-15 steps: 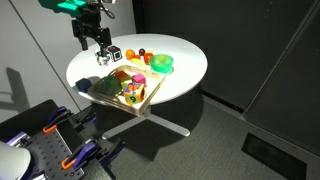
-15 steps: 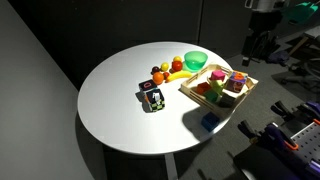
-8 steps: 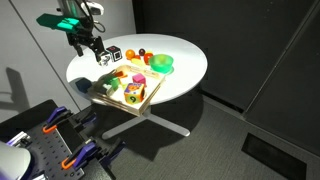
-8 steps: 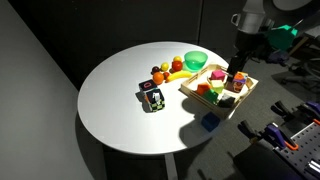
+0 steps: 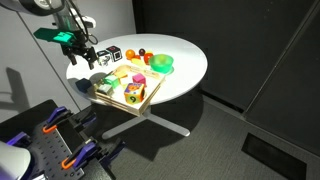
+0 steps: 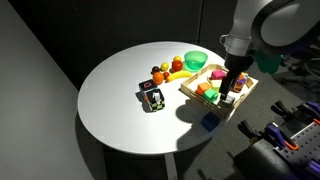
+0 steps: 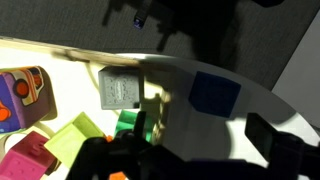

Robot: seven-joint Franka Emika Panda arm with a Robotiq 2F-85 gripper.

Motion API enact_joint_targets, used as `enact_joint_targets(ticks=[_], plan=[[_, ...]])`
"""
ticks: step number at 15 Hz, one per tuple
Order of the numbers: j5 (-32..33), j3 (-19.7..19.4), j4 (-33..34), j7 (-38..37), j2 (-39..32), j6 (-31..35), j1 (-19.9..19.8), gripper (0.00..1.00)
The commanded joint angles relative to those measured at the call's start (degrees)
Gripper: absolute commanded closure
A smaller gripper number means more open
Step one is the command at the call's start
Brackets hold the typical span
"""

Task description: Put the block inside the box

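Note:
The small blue block point(image 6: 209, 121) lies on the white table close to its edge, just outside the box; in the wrist view point(image 7: 214, 93) it lies in shadow ahead of the fingers. It also shows in an exterior view point(image 5: 84, 86). The shallow wooden box point(image 6: 200, 99) point(image 5: 141, 104) holds several coloured toy pieces; its pale wall point(image 7: 152, 102) shows in the wrist view. My gripper point(image 7: 205, 140) is open and empty, hanging above the table edge by the box and block point(image 5: 80, 57) point(image 6: 234, 86).
A round green bowl point(image 6: 195, 60) point(image 5: 161, 63) and small fruit-like toys stand behind the box. A black-and-white patterned cube point(image 6: 152, 99) point(image 5: 113, 52) sits on the round white table point(image 6: 110, 100). A machine with orange and blue parts stands on the floor nearby point(image 5: 55, 150).
The arm has swung from beyond the table down and in toward the box's side; the gripper now hangs lower, near the blue block. Block and box have not moved.

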State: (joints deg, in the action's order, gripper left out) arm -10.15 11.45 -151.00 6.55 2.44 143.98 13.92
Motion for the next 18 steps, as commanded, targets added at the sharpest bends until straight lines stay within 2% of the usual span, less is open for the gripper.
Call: enact_joint_targets(ticks=[1, 8, 15, 18], plan=[[-2.7, 1.3, 1.9, -1.8, -3.3, -1.2, 0.6, 0.0], [-8.0, 4.0, 3.3, -6.6, -9.3, 0.4, 1.1, 0.0], [-7.0, 5.2, 3.1, -10.5, -12.3, 7.5, 1.5, 0.0], [-6.6, 5.4, 2.7, -9.1, -12.2, 7.2, 0.8, 0.0]])
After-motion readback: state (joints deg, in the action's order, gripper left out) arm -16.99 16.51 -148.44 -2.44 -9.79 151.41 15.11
